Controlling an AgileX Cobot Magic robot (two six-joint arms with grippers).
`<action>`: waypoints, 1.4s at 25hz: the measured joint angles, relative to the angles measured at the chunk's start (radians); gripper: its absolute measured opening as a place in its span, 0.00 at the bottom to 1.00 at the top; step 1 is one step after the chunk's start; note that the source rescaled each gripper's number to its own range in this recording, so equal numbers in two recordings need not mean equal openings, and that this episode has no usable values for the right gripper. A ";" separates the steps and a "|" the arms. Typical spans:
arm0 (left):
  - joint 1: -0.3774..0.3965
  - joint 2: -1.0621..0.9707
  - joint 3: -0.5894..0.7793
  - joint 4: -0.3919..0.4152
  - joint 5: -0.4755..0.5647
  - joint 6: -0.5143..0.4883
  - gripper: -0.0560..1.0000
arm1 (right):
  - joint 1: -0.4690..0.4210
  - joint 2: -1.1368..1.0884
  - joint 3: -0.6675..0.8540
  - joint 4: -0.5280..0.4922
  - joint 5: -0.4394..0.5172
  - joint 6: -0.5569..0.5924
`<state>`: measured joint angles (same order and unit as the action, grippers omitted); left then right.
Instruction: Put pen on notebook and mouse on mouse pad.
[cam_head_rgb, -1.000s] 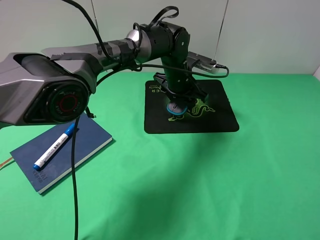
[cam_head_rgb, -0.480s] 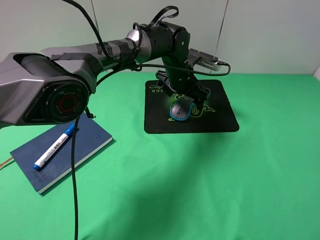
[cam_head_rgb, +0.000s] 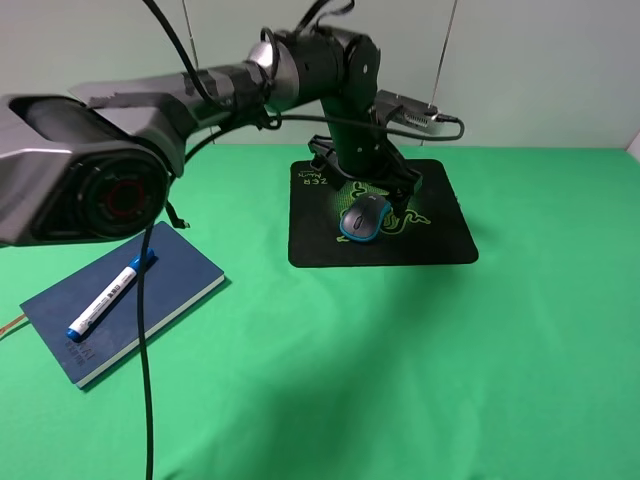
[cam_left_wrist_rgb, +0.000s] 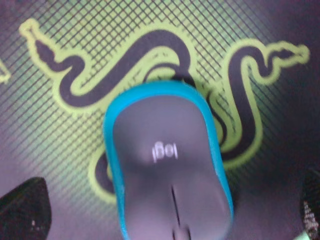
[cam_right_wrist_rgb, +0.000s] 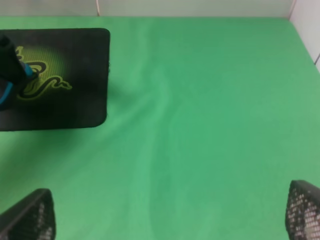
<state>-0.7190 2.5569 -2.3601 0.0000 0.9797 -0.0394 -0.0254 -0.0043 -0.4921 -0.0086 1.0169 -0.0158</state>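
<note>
Mouse (cam_head_rgb: 364, 218) is seen resting on the mouse pad (cam_head_rgb: 445, 240), beneath the left gripper (cam_head_rgb: 377, 196), whose jaws are spread wide and empty. Pen (cam_head_rgb: 108, 294) is laid on the notebook (cam_head_rgb: 170, 290). Right gripper (cam_right_wrist_rgb: 170, 212) is parted, holding nothing.

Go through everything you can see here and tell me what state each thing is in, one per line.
pen: lying flat on the notebook, capped.
notebook: closed, flat on the green cloth.
mouse: resting upright on the mouse pad, not held.
mouse pad: flat on the cloth.
left hand: open above the mouse, fingers on either side.
right hand: open, empty, over bare cloth.
</note>
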 joint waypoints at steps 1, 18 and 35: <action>0.000 -0.014 0.000 0.000 0.024 0.004 1.00 | 0.000 0.000 0.000 0.000 0.000 0.000; 0.000 -0.220 0.019 -0.047 0.192 0.018 0.99 | 0.000 0.000 0.000 0.000 0.000 0.000; 0.000 -0.872 0.754 -0.056 0.191 0.018 0.97 | 0.000 0.000 0.000 0.000 0.000 0.000</action>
<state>-0.7190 1.6846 -1.6062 -0.0564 1.1705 -0.0214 -0.0254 -0.0043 -0.4921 -0.0086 1.0169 -0.0158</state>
